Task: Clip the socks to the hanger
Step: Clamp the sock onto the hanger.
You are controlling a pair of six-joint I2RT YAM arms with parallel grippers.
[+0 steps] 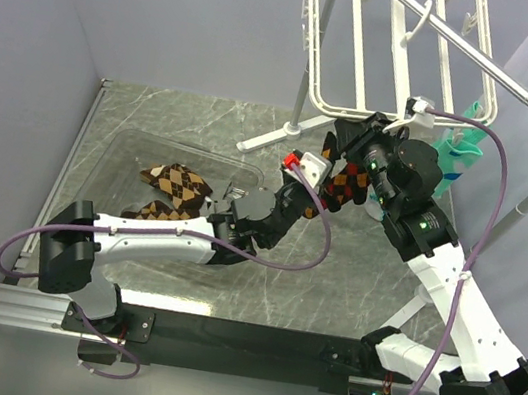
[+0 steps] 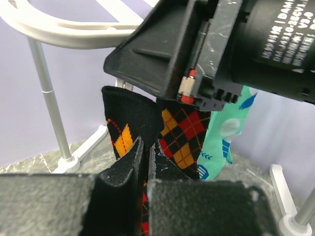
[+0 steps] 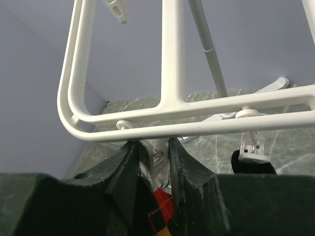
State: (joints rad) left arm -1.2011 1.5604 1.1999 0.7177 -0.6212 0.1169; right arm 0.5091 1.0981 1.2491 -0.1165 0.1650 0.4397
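The white hanger (image 1: 345, 108) hangs from a pole at the top right; its rim also shows in the right wrist view (image 3: 197, 129). An argyle sock (image 1: 349, 186) hangs under its near rim. My left gripper (image 1: 326, 190) is shut on the upper part of this sock (image 2: 184, 130), with the fingertips (image 2: 138, 152) pinching the fabric. My right gripper (image 3: 153, 147) is closed around a white clip (image 3: 158, 156) under the rim, with the sock's red top (image 3: 165, 206) just below. A mint-green sock (image 1: 460, 149) hangs on the hanger's right, also seen from the left wrist (image 2: 224, 142).
A clear bin (image 1: 120, 148) at the left holds more argyle socks (image 1: 175, 183). The silver pole stand (image 1: 524, 99) crosses the top right, with its white feet (image 1: 263, 142) on the table. Another clip (image 3: 252, 147) hangs right of my right gripper.
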